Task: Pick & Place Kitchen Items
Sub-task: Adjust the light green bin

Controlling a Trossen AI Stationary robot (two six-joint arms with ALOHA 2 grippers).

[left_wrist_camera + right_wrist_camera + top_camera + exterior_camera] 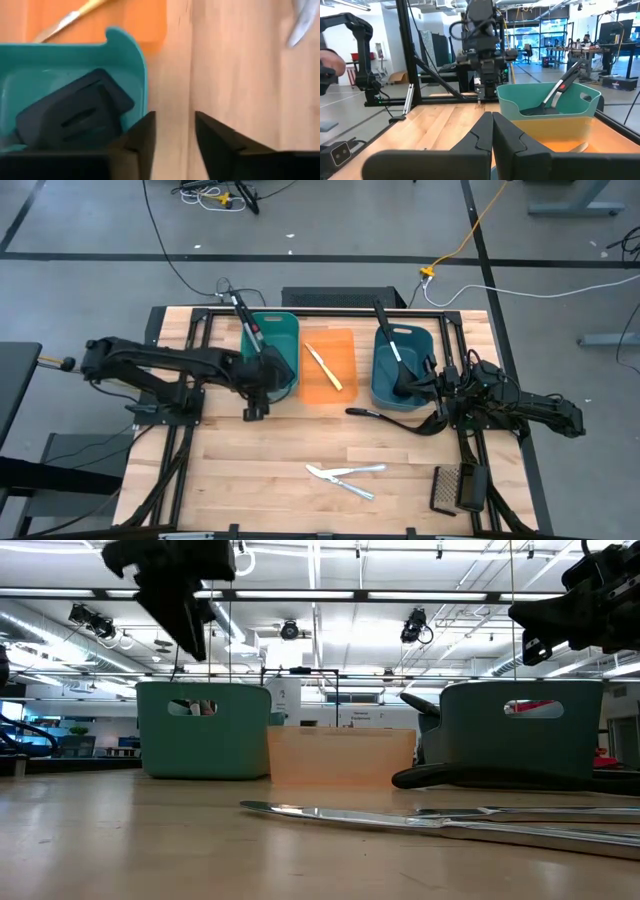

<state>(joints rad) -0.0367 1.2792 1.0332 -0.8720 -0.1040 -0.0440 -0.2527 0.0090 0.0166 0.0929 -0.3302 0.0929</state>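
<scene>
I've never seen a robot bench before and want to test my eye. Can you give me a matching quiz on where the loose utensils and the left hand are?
Things:
1. pale yellow knife
2. silver knives
3. black ladle
4. left hand

Places or states:
A. lying on the table just in front of the blue tub
B. open, at a corner of the teal tub
C. inside the orange tub
D. on the wood, apart from all the tubs

Pairs: 1-C, 2-D, 3-A, 4-B
</scene>
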